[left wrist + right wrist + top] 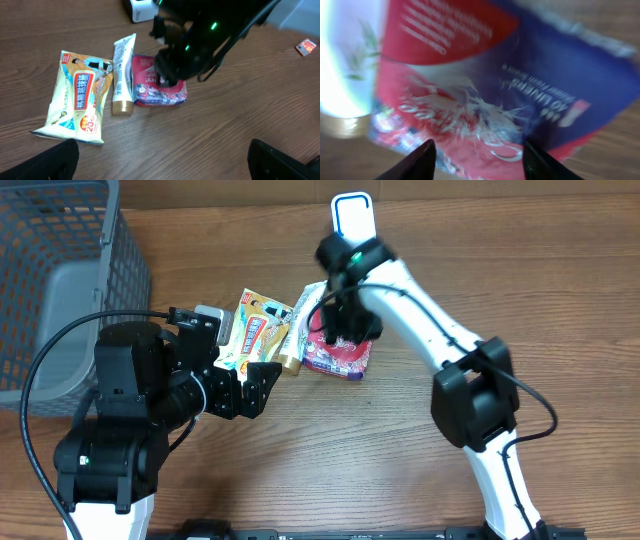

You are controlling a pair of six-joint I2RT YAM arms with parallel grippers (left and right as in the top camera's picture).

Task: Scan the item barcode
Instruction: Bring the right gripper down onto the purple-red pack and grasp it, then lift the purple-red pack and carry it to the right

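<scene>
1. One grey mesh basket [60, 270] is stood at the far left of the wooden surface [560, 280]. Its walls are a rigid grid, and it is judged to be parked there as a bin, clear of the working area.
2. Next, the left hand [255, 388] is held released, its fingers [52, 162] spread wide with nothing between them. It hovers just left of the goods and is judged to be waiting.
3. A soft, glossy wipes pouch [77, 97], yellow and white, is laid flat with its printed face up.
4. Just beside it, a cream tube [122, 72] with a gold cap is laid lengthwise, smooth and slightly flattened.
5. The task's thing, a red and blue pack [150, 92] of crinkled film, is laid flat just right of the tube. The right hand [477, 162] is set over it from above, with its fingertips [425, 160] at either side. The pack is not yet clamped. A top-down hold is judged to suit lifting and turning it, since no barcode is seen on the upper face.
6. Beyond the pack, a white device with a blue outline [352, 215] is placed at the far edge and is judged to be the scanner.
</scene>
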